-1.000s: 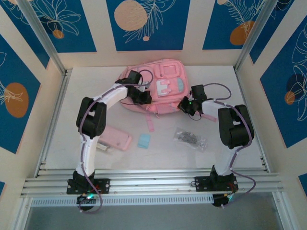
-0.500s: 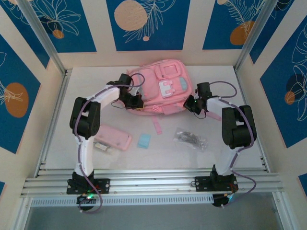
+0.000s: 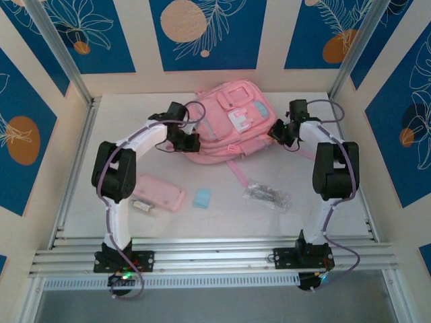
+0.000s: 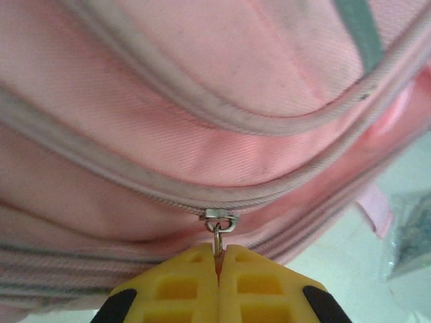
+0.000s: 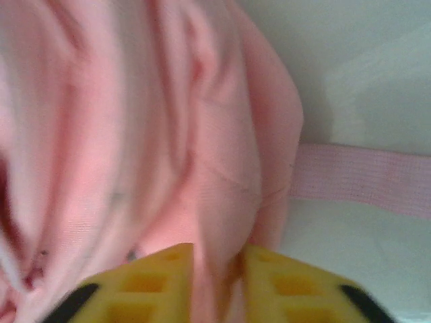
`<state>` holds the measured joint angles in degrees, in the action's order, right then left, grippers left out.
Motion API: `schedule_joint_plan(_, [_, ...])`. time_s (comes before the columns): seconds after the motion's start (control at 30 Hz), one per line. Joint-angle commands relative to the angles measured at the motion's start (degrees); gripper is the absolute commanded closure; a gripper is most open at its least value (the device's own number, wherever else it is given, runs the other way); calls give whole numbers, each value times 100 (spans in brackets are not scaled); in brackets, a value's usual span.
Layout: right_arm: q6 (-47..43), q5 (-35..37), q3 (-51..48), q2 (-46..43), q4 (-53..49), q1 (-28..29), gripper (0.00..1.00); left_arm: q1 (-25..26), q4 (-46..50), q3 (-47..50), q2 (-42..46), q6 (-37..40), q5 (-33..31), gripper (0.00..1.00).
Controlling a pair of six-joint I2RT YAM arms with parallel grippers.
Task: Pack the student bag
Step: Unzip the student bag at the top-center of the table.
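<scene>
The student bag [image 3: 229, 124], a large pink backpack with pale grey-blue trim, lies front side up on the far half of a white table [image 3: 337, 202], tilted so its top points to the near left. One pink strap [image 3: 237, 171] trails from its near edge toward the front. The left gripper [image 4: 217, 259] meets the bag's left side; seen from the wrist, its yellow fingers are clenched tight on the small metal zipper pull [image 4: 218, 232] of a closed zip. The right gripper [image 5: 217, 259] is at the bag's right side; its yellow fingers stand a little apart with a fold of pink bag fabric in the gap, and it is not possible to tell whether they are pinching it. Nearer the front than the bag, to its left, lies a flat pink pencil case [image 3: 160, 193]. To the front right of the bag lies a clear packet [image 3: 267, 195] with dark contents. Between those two, in front of the bag, sits a small light-blue block [image 3: 202, 197].
</scene>
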<state>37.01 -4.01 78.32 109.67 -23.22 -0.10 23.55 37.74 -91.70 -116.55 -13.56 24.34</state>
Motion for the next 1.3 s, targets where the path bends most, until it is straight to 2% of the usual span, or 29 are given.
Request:
schedule_joint_plan(0.0, [160,-140,-35,-653,4,36,48,278,-18,-354,207,-259,638,100])
schedule_joint_plan(0.1, [455,-458,-688,-1449,129,287,36,484,-267,-600,241,-490,927,100])
schedule_joint_plan(0.23, [1093,-671,-1595,-2387,414,775,34,694,-633,-840,247,-819,1164,100])
schedule_joint_plan(0.33, [1785,-876,-2175,-2837,1041,1090,34,886,-665,-1037,214,-864,1163,100])
schedule_joint_plan(0.47, [2461,-749,-2538,-2885,1670,1449,34,1100,-817,-1018,262,-963,1214,100])
schedule_joint_plan(0.63, [2961,-734,-2727,-2321,2589,1549,35,1247,-914,-785,350,-1007,1231,100])
schedule_joint_plan(0.7, [3097,-717,-2743,-2035,2916,1545,40,1257,-958,-636,434,-1025,1276,100])
schedule_joint_plan(0.77, [3262,-733,-2730,-1748,3194,1546,53,1257,-1030,-374,602,-1027,1225,100])
schedule_joint_plan(0.8, [3272,-761,-2728,-1635,3355,1554,62,1257,-1056,-261,680,-998,1184,100])
schedule_joint_plan(0.83, [3269,-779,-2681,-1512,3407,1560,77,1257,-1026,-160,739,-918,1127,100])
schedule_joint_plan(0.87, [3212,-853,-2612,-1418,3404,1541,87,1242,-936,-94,773,-797,1050,100])
schedule_joint_plan(0.93, [3003,-957,-2500,-1340,3271,1497,100,1189,-687,-5,777,-621,835,100])
schedule_joint_plan(1.03, [2632,-999,-2488,-1450,2945,1414,100,953,-572,333,854,-542,421,100])
schedule_joint_plan(1.27, [1419,-1188,-2403,-1936,1705,1188,100,134,-630,952,1143,-284,-1348,100])
